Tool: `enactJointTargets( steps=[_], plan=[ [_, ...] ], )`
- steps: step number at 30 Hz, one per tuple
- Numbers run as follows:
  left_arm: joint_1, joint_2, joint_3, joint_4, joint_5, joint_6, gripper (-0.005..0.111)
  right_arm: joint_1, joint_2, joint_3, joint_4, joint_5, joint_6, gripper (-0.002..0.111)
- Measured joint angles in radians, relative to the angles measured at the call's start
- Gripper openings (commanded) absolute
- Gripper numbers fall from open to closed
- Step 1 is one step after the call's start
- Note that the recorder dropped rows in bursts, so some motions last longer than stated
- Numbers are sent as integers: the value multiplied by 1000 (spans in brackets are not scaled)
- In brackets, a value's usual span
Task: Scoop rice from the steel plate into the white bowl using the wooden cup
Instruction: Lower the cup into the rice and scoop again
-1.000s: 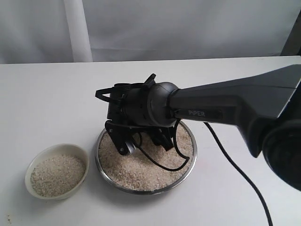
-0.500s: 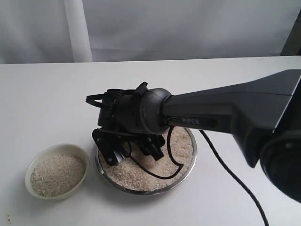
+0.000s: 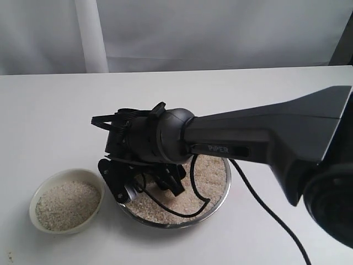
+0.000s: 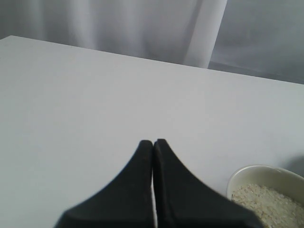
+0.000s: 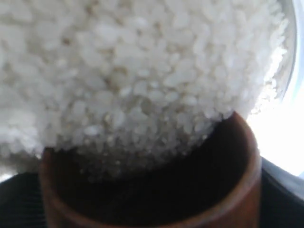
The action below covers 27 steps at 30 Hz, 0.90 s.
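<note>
The steel plate [image 3: 227,179] sits mid-table, heaped with rice [image 3: 209,172]. My right gripper [image 3: 146,190] reaches across and hangs low over the plate's left part, close to its rim. It is shut on the wooden cup [image 5: 247,183], whose dark mouth is pushed into the rice [image 5: 142,71], with grains lying inside its lip. From outside, the wrist hides the cup. The white bowl [image 3: 69,172], holding rice, stands just left of the plate. My left gripper [image 4: 153,142] is shut and empty over bare table, with the white bowl [image 4: 266,171] beside it.
A black cable [image 3: 259,204] trails from the right wrist across the plate and off to the front right. The right arm's dark forearm [image 3: 276,132] spans the table's right half. A pale curtain [image 3: 220,33] hangs behind the table's far edge.
The right gripper with the cup has slid left across the plate toward the bowl side and dropped a little lower. The bowl and plate have stayed put.
</note>
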Motion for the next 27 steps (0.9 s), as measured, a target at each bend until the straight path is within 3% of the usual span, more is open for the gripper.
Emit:
enactJointTargets(
  steps=[9, 27],
  plan=[
    [0, 0, 0, 0, 0, 0, 0, 0, -2, -2, 47, 0, 0, 0],
    [0, 0, 0, 0, 0, 0, 0, -75, -40, -2, 354, -37, 0, 0]
  ],
)
